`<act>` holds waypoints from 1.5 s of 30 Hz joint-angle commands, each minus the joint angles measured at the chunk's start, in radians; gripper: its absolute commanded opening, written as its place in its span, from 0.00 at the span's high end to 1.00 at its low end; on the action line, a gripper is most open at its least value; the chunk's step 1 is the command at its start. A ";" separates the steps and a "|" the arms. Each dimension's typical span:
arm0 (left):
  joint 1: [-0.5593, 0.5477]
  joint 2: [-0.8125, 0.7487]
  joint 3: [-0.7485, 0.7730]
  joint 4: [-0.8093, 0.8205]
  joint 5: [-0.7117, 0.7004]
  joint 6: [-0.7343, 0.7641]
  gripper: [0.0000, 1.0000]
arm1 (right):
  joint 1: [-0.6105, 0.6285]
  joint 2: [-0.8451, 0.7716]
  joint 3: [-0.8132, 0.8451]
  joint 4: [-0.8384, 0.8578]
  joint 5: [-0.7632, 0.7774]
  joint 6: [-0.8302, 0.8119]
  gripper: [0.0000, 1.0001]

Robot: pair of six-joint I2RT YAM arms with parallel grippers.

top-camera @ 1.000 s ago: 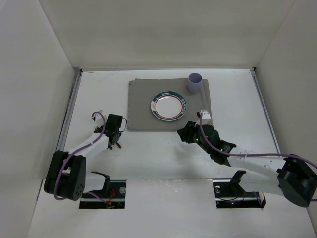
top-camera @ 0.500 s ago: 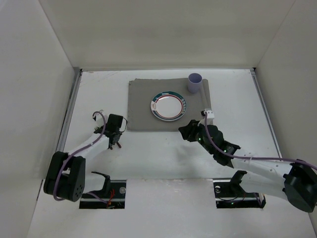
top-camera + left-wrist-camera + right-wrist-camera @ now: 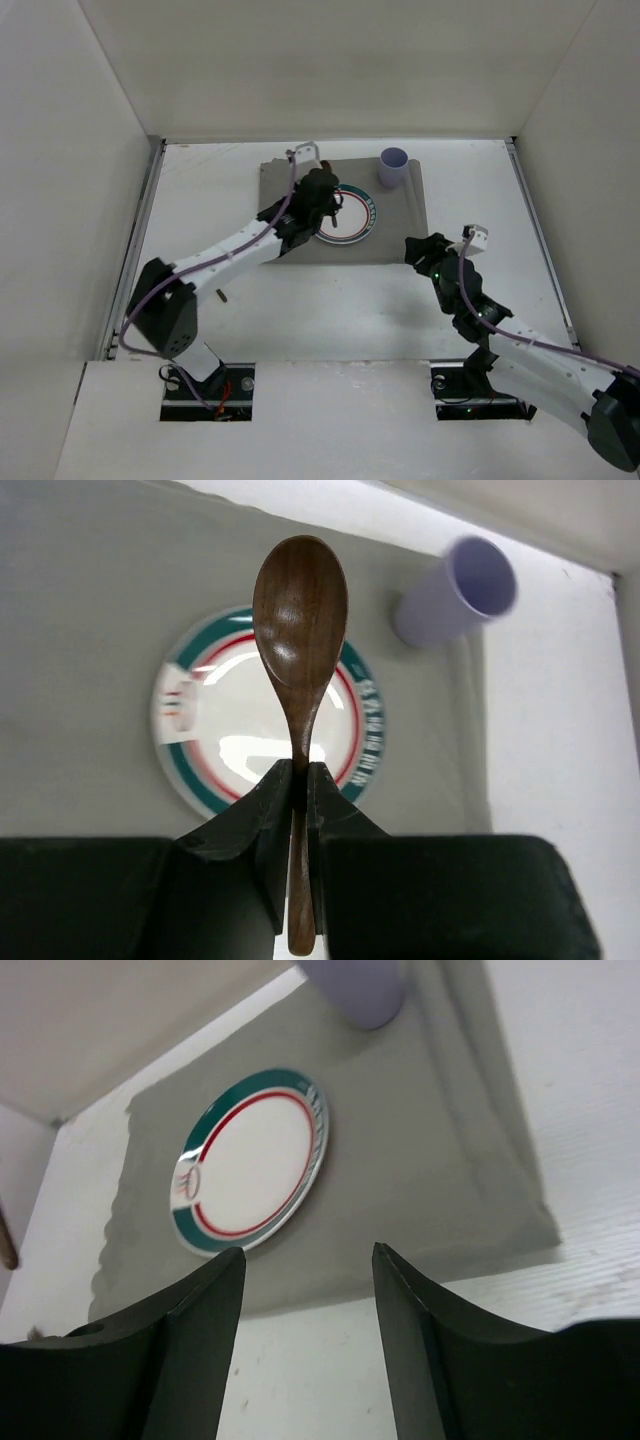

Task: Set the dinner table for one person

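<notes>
My left gripper (image 3: 330, 205) (image 3: 299, 770) is shut on the handle of a dark wooden spoon (image 3: 300, 590). It holds the spoon above the left part of the plate (image 3: 355, 222) (image 3: 230, 750), which is white with teal and red rings. The plate lies on a grey placemat (image 3: 400, 225) on the white dinner table (image 3: 300, 320). A lavender cup (image 3: 394, 166) (image 3: 455, 580) stands at the placemat's far right corner. My right gripper (image 3: 412, 245) (image 3: 308, 1255) is open and empty, over the table just off the placemat's near right edge, facing the plate (image 3: 255, 1160).
A small brown object (image 3: 221, 296) lies on the table near the left arm's base side. White walls close in the table on three sides, with metal rails (image 3: 140, 230) along the side edges.
My left arm has swung from the near left of the table to over the plate. My right gripper has pulled back to the right, away from the placemat's near edge.
</notes>
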 commanded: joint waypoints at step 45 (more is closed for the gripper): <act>-0.147 0.909 0.777 -0.073 0.197 -0.120 0.86 | -0.142 -0.224 -0.090 -0.047 0.053 0.146 0.42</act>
